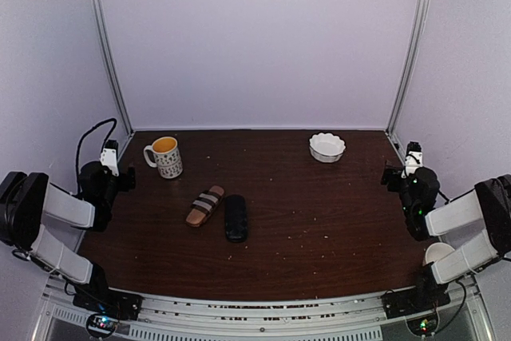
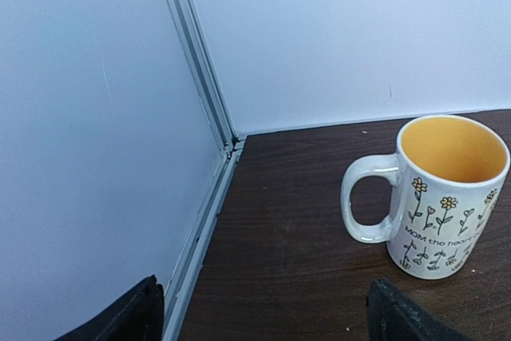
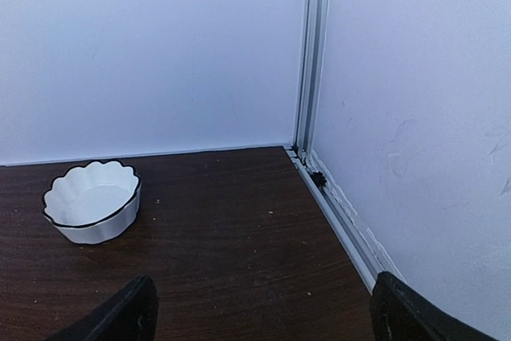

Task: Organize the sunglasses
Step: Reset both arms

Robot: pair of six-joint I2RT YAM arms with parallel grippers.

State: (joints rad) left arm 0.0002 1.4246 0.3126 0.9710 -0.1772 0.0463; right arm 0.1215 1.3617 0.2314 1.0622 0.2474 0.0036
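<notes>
Our left gripper [image 2: 267, 313] hangs near the left edge of the table [image 1: 335, 221]. Its fingers are spread wide with nothing between them, and it faces a flowery mug [image 2: 435, 197] by the far left corner. Our right gripper [image 3: 267, 309] hangs near the right edge, spread wide and empty too, facing a little white bowl [image 3: 92, 201] by the far right corner. A tan striped sandal [image 1: 205, 206] and a shut black case [image 1: 235, 217] lie side by side, near the middle. We cannot see the sunglasses anywhere
</notes>
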